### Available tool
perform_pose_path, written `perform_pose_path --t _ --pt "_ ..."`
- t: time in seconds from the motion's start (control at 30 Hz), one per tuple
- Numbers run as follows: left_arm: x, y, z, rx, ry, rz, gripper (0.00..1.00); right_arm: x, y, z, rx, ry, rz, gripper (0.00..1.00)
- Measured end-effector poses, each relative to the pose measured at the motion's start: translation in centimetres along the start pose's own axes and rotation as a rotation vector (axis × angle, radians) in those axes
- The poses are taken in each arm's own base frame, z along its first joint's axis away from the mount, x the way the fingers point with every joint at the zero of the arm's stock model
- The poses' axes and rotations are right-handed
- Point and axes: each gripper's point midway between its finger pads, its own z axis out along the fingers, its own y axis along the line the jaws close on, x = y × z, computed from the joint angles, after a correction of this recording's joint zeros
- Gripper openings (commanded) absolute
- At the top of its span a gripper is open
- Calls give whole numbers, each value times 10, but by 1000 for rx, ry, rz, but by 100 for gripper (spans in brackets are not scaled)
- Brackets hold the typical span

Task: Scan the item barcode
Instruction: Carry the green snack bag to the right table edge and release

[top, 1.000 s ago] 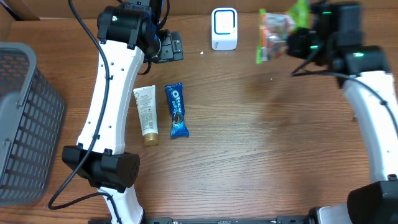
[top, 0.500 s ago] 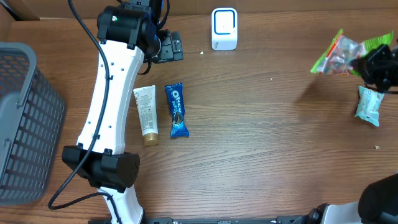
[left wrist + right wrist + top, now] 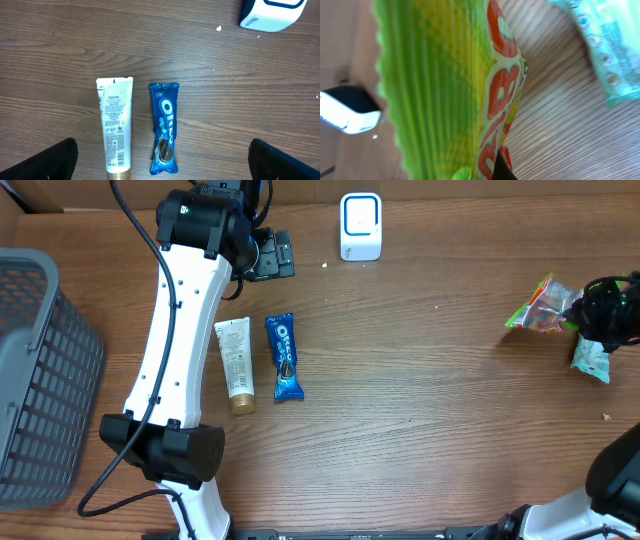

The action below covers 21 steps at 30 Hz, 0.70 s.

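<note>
1. Right end effector (image 3: 603,311) is at the far right edge of the overhead frame, clamped on the green candy bag (image 3: 541,306). The bag sticks out to its left, above the desk (image 3: 420,420).
2. In the right wrist view the bag fills the left half of the frame, red lettering showing. I can't see a barcode on that face.
3. The white scanner (image 3: 360,226) sits top centre of the overhead, well apart from the bag. Nothing is in front of it.
4. Left end effector (image 3: 272,255) is upper left of centre, jaws wide, holding nothing.
5. The Pantene tube (image 3: 236,366) and Oreo pack (image 3: 284,358) lie side by side left of centre, untouched. The grey basket (image 3: 40,380) is at the left edge.
6. A teal packet (image 3: 592,356) lies on the desk at the right edge, just below the right end effector.
7. My read on progress: the bag is gripped, but I can't tell whether it has been scanned. The tube and Oreo pack look pending.
</note>
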Motion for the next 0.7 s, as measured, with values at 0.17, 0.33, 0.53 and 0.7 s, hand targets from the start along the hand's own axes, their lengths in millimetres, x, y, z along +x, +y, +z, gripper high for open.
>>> perform_pose_path --t 0.17,0.33,0.53,0.7 --pt "0 0 0 0 0 0 100 -14 -23 7 119 -57 12 4" --pt "0 0 0 0 0 0 100 -37 -31 3 160 -160 23 21" --pt "0 0 0 0 0 0 100 -48 -27 1 149 -209 19 44" --pt "0 0 0 0 0 0 100 -38 -13 -3 87 -145 22 77"
